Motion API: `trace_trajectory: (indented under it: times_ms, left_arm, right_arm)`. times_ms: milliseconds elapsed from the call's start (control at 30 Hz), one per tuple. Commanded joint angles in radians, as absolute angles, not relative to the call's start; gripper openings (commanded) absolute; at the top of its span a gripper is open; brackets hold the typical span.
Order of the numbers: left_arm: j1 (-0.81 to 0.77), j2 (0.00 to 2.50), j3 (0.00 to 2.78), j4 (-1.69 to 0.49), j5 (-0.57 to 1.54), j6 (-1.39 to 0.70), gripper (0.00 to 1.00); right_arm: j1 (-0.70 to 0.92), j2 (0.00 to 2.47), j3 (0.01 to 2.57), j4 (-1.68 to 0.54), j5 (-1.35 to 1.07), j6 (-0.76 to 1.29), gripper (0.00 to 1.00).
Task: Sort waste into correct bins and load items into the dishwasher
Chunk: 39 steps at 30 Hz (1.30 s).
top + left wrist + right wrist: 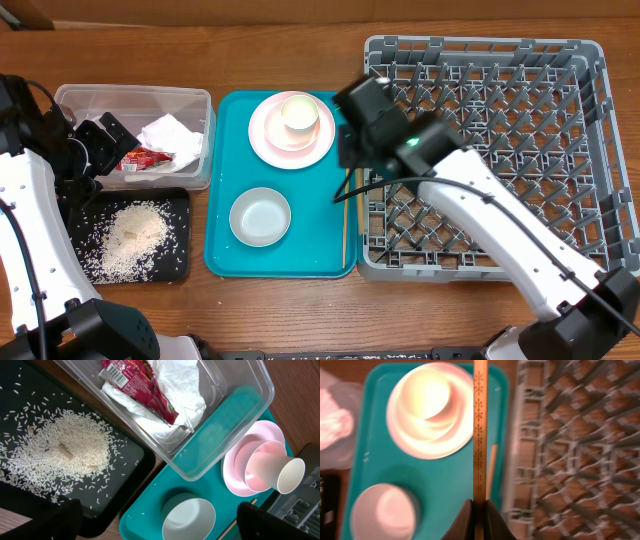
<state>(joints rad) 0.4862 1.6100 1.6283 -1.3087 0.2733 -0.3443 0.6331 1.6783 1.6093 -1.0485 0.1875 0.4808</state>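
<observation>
Right wrist view shows it best: the right end effector [479, 510] is clamped on one wooden chopstick [479, 435], which runs straight out from between the fingers over the teal tray [225, 255], passing the pink plate [265, 140]. The second chopstick [491, 467] lies flat along the tray's right edge, just beside the dish rack [590, 150].

Handling-wise, the stick looks light, stiff and pretty slick, so a two-finger pinch can let it swivel or slide out. How close to its end it's held can't be told from here; a hold nearer the middle would probably swing less. It's also thin enough to drop through the rack's grid, so it likely needs laying across the bars.

The left end effector [98, 150] is spread wide with nothing in it, hovering between the clear tub [70, 98] and the black tray [180, 200]. The napkin [175, 135] and red wrapper [148, 158] sit in the tub, and the rice [135, 230] is on the black tray. The white cup [299, 112] rests on the plate and the grey-green bowl [260, 216] sits nearer on the tray.
</observation>
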Motion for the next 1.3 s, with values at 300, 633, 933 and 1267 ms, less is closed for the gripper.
trace_trajectory:
  times_ms: [300, 633, 933, 1267]
  left_arm:
    - [0.49, 1.602, 1.65, -1.304, 0.27, -0.355, 1.0]
    - [0.49, 1.602, 1.65, -1.304, 0.27, -0.355, 1.0]
    - [0.49, 1.602, 1.65, -1.304, 0.27, -0.355, 1.0]
    - [0.49, 1.602, 1.65, -1.304, 0.27, -0.355, 1.0]
  right_arm:
    - [0.503, 1.739, 1.558, -1.01, 0.189, 0.389, 0.04]
    - [0.504, 1.85, 1.557, -0.966, 0.171, 0.395, 0.04]
    - [0.501, 1.852, 1.557, -0.963, 0.234, 0.392, 0.04]
    - [0.501, 1.854, 1.557, -0.964, 0.197, 0.397, 0.23]
